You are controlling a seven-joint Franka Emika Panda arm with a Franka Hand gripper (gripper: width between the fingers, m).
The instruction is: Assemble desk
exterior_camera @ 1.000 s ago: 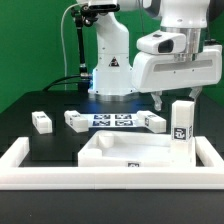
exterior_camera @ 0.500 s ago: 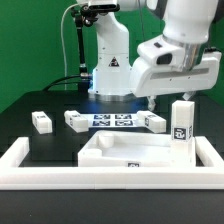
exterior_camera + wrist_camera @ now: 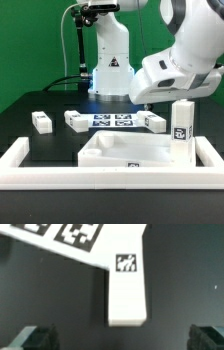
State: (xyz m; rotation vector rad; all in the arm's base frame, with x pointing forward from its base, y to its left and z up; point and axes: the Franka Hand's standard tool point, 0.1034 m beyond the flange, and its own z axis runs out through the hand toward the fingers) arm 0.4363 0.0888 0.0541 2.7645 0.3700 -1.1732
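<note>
The white plastic rectangular tabletop panel [image 3: 128,150] with a raised rim lies flat on the black surface [image 3: 58,138] towards the front, with a small tag on its front edge. An upright white block leg [image 3: 181,120] stands at the panel's near corner on the exterior view's right, a black-and-white tag on its face. Whether it rests on the panel or just beside it cannot be told.

Three more white block legs lie on their sides in a row behind the panel. The leftmost leg [image 3: 41,121] is well off to the exterior view's left. The second leg [image 3: 76,120] lies just beside the left end of the marker board [image 3: 113,119]. The third leg [image 3: 153,121] lies at the board's right end. In the wrist view one end of the third leg meets the board's corner, and a square tag sits near that end.

The gripper [image 3: 120,338] hangs above the third leg, released. Its dark fingers [image 3: 30,338] are spread wider than the leg, with nothing between them. The leg's free end stops just short of the fingertips in the wrist view.

The white robot arm [image 3: 185,65] leans in from the exterior view's upper right. A low white barrier wall [image 3: 100,175] runs along the front and up both sides of the surface.
</note>
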